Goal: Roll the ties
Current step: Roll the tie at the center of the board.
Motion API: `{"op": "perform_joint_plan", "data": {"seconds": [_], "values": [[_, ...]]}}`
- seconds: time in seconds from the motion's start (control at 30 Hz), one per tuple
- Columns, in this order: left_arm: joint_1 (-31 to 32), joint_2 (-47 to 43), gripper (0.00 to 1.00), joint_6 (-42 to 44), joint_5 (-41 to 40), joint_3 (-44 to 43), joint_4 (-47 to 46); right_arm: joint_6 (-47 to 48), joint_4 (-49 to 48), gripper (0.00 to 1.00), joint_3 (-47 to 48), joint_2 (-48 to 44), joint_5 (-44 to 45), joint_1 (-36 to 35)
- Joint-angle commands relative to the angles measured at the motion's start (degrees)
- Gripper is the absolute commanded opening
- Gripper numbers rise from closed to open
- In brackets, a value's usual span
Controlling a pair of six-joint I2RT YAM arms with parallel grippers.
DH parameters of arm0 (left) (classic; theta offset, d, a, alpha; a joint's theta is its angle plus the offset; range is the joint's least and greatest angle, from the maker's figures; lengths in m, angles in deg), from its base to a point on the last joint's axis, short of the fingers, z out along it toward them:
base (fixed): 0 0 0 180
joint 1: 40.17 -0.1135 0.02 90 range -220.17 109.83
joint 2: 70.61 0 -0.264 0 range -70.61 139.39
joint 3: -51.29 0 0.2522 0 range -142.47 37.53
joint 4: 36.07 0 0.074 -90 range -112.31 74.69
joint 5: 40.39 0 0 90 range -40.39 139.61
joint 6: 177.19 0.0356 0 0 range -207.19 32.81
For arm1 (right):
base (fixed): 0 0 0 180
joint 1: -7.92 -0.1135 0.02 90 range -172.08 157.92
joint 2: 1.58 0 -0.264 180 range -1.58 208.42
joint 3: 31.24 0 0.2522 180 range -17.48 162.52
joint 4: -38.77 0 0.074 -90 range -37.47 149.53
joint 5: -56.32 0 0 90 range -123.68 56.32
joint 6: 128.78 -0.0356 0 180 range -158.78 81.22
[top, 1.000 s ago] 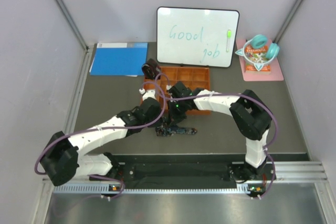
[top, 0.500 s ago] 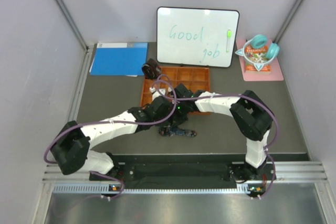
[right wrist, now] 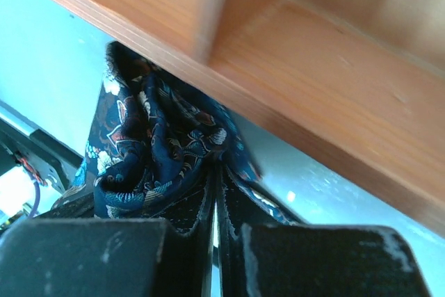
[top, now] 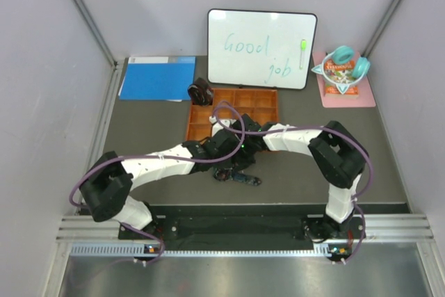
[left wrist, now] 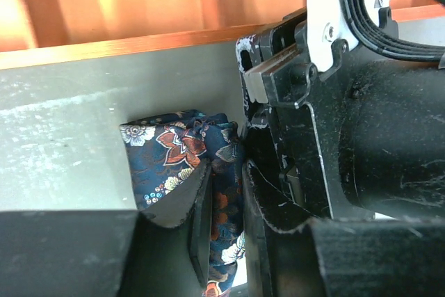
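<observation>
left gripper (left wrist: pixel 224 172) clamps floral tie (left wrist: pixel 177 151); most of its length hidden.

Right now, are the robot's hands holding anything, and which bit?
Yes. Both grippers pinch the navy floral tie: the left gripper around a bunched fold, the right gripper shut on a thin bit of cloth.

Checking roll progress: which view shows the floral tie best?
Right wrist: the tie bunched, close and sharp, pinched in the right gripper. Left wrist shows one fold in the left gripper. From the top, arms hide most.
</observation>
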Motion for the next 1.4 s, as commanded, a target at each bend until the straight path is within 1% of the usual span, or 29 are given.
{"op": "perform_joint_plan", "data": {"seconds": [0.0, 0.33, 0.43, 0.57, 0.67, 0.7, 0.77, 0.8, 0.83, 1.0, 1.2, 1.23, 1.37], "values": [[2.9, 2.6, 0.20, -0.5, 1.3, -2.3, -4.4, 1.7, 2.4, 0.00, -1.5, -4.1, -1.6, 0.2], [5.4, 3.8, 0.20, -0.9, -0.3, -1.9, -3.4, 4.6, 8.0, 0.00, -3.3, -10.6, 1.4, 5.0], [5.5, 4.2, 0.21, -0.5, -0.6, -2.0, -3.4, 5.2, 9.1, 0.00, -4.0, -12.0, 1.5, 6.1], [5.6, 5.8, 0.29, 0.2, -0.5, -2.7, -3.3, 6.0, 10.5, 0.00, -4.4, -14.0, 2.6, 7.7], [5.7, 7.1, 0.40, 0.6, 0.0, -4.0, -3.2, 6.7, 11.5, 0.00, -5.0, -15.7, 2.4, 9.0], [5.7, 7.5, 0.48, 0.8, 0.1, -4.5, -3.3, 6.7, 11.7, 0.00, -5.1, -16.1, 2.3, 9.3], [5.7, 7.8, 0.57, 1.1, 0.5, -5.0, -3.3, 7.0, 12.2, 0.00, -5.1, -17.4, 2.4, 9.8], [5.7, 7.7, 0.60, 1.6, 0.8, -5.5, -3.1, 7.0, 12.6, 0.00, -5.1, -17.7, 2.4, 9.8], [5.7, 7.8, 0.61, 1.8, 0.7, -5.9, -2.8, 7.1, 12.8, 0.00, -5.1, -18.1, 2.2, 10.0], [5.7, 5.8, 0.64, 2.5, -0.4, -7.9, 0.3, 6.5, 12.4, 0.00, -4.6, -19.0, 1.0, 9.9], [5.7, -0.1, 0.70, 3.1, -3.0, -8.9, 4.4, 5.0, 9.7, 0.00, -4.5, -18.9, -2.3, 9.8], [5.7, -1.7, 0.70, 3.1, -5.0, -8.9, 5.1, 4.3, 9.2, 0.00, -4.5, -19.0, -3.6, 9.8], [5.2, -6.0, 0.74, 2.9, -8.1, -6.3, 6.9, 3.1, 6.8, 0.00, -4.7, -19.5, -5.7, 9.2]]}}
